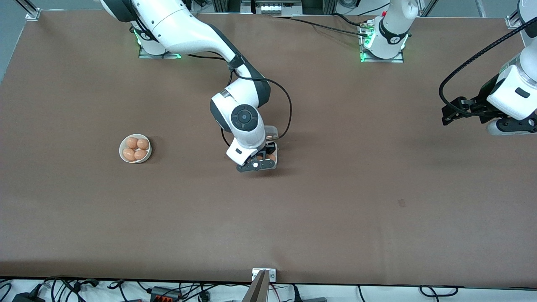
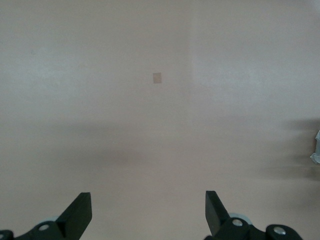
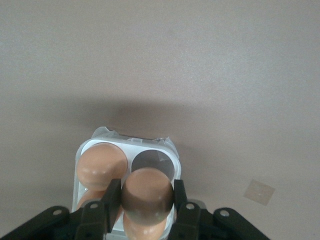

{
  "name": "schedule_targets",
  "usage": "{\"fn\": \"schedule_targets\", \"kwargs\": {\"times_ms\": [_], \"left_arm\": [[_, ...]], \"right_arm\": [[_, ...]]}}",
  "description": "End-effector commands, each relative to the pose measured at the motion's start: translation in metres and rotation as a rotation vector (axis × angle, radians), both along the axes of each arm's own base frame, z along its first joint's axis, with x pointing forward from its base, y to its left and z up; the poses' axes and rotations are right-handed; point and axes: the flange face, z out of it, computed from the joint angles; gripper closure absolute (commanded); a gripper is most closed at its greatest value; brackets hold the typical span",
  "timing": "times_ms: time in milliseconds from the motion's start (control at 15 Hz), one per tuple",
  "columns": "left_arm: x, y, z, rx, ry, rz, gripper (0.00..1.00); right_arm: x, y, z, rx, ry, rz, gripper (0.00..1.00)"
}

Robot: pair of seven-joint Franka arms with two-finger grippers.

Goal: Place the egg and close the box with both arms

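The box (image 1: 273, 147) sits mid-table, mostly hidden under my right arm's wrist. In the right wrist view the box (image 3: 90, 145) has its whitish tray open, brown eggs in some cells and one empty cell (image 3: 154, 165). My right gripper (image 3: 146, 197) is shut on a brown egg (image 3: 148, 192) and holds it just above the tray; it also shows in the front view (image 1: 256, 164). My left gripper (image 1: 451, 112) hangs open and empty over bare table at the left arm's end; the left wrist view shows its gripper (image 2: 148, 210) with fingertips (image 2: 80, 212) wide apart.
A round white bowl (image 1: 135, 148) with several brown eggs stands toward the right arm's end of the table. A small patch of tape (image 1: 401, 203) lies on the brown table nearer the front camera. Cables run along the table's edges.
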Motion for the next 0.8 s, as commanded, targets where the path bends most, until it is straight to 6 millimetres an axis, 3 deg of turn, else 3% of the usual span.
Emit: {"fn": "schedule_targets", "kwargs": {"times_ms": [0,667,733], "left_arm": [[-0.0048,0.0001,0.0089,0.005,-0.001,-0.005,0.00],[-0.0048,0.0001,0.0089,0.005,-0.001,-0.005,0.00],[-0.0048,0.0001,0.0089,0.005,-0.001,-0.005,0.00]], "right_arm": [[0.0022,0.0059,-0.0013,-0.001,-0.018,-0.006,0.86],[0.0035,0.0042,-0.0076,-0.005,-0.019,0.002,0.84],[0.0035,0.0042,-0.0086,-0.005,-0.019,0.002,0.71]]}}
